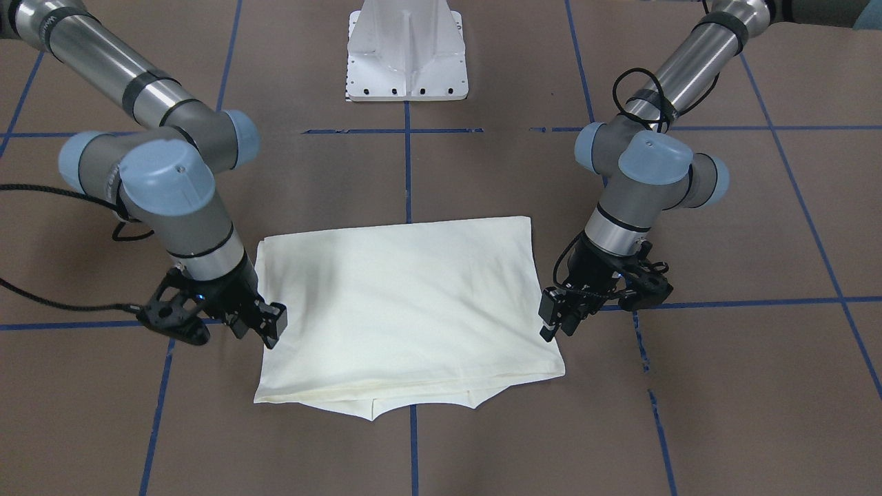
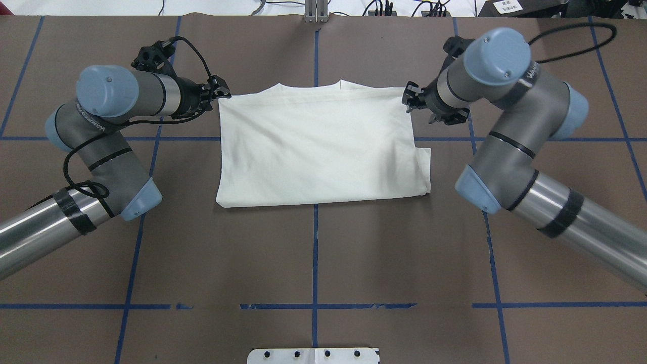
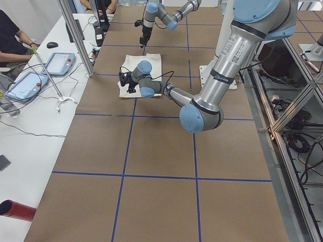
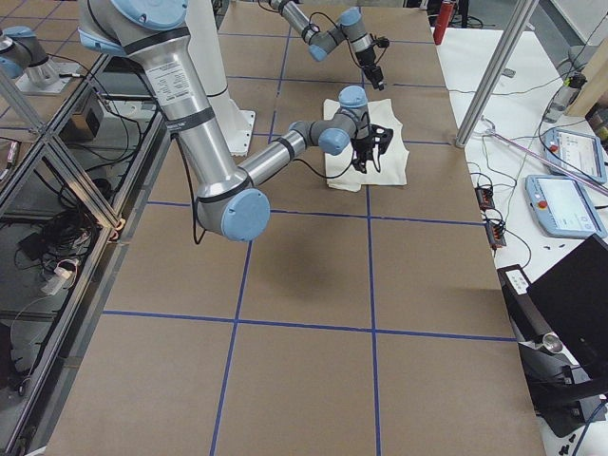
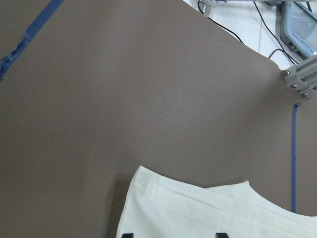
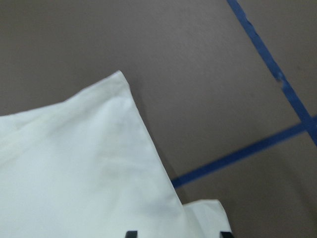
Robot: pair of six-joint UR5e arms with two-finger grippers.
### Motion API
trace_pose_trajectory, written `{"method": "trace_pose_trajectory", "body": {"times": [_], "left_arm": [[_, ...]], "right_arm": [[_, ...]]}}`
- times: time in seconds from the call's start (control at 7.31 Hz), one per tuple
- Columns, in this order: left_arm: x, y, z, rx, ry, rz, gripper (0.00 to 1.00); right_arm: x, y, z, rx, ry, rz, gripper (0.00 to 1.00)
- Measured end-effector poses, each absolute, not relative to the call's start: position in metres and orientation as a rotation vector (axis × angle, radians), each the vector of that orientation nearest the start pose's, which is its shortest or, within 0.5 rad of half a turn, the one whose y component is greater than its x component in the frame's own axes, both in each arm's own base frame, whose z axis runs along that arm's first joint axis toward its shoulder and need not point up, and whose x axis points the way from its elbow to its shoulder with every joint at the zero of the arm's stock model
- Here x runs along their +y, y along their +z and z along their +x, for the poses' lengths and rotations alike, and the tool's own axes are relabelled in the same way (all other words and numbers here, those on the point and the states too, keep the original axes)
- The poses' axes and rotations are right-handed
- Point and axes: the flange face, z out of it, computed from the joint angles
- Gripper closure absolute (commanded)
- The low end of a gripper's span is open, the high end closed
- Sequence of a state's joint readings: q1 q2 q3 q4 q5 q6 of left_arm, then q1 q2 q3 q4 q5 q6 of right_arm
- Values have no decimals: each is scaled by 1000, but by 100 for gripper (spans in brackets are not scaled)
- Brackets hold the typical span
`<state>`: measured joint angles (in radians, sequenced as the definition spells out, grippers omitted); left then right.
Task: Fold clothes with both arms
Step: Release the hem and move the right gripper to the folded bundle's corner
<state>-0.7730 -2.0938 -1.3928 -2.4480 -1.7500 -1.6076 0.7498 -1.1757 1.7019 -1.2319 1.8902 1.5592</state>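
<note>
Brown matte sheeting covers the worktop [image 2: 313, 253], which is marked into large squares by blue tape lines [image 2: 315, 242]. A white metal pedestal [image 1: 406, 55] stands at the robot's edge, on the central line. Along the operators' side runs a white side table [image 3: 30, 126] carrying two tablet-like pendants [image 3: 59, 63] and a mouse [image 3: 52, 45]. A person [image 3: 10, 35] in a dark top sits at it, and a red cylinder [image 3: 17, 209] lies at its near end. Open aluminium framing [image 3: 298, 101] stands on the robot's side of the worktop.

The cream T-shirt [image 2: 318, 146] lies flat in the middle of the worktop, across the central tape line. It is folded into a rough rectangle with a plain side up. A lower layer pokes out past the top layer along the operators' edge and again at the side on the robot's right.

The left arm [image 2: 108, 101] bends in from its side, and the left claw [image 2: 222, 93] sits at the shirt's far corner on that side, right at the cloth's edge. In the left wrist view two black fingertips [image 5: 128, 234] stand wide apart over the cream fabric, so the claw is spread and pinches nothing.

The right arm [image 2: 505, 101] mirrors it. The right claw [image 2: 408, 97] is at the opposite far corner, and its fingertips [image 6: 131, 234] are likewise spread over the cloth. Neither claw touches the fabric.
</note>
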Motion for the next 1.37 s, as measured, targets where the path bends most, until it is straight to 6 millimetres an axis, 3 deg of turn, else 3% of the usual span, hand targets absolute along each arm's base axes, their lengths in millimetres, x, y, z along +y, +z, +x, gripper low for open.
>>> {"method": "trace_pose_trajectory", "body": {"times": [0.14,0.41,0.68,0.82,1.09,1.23,1.37], "left_arm": [[-574,332,423,1229,-598,298,39],[-572,327,422,1238,-598,302,40],[-573,327,421,1237,-598,310,40],[-573,327,421,1237,-600,311,40],[-573,328,421,1235,-602,310,40],[-573,329,422,1233,-602,309,40],[-573,329,422,1232,-603,309,40]], "right_arm": [[-479,356,-405,-912,589,-10,24],[-447,363,-432,-895,666,-39,25],[-441,380,-452,-852,689,-19,28],[-442,380,-457,-846,695,-10,40],[-442,374,-464,-854,705,-12,47],[-440,372,-467,-856,706,-16,78],[-437,371,-469,-859,705,-20,100]]}}
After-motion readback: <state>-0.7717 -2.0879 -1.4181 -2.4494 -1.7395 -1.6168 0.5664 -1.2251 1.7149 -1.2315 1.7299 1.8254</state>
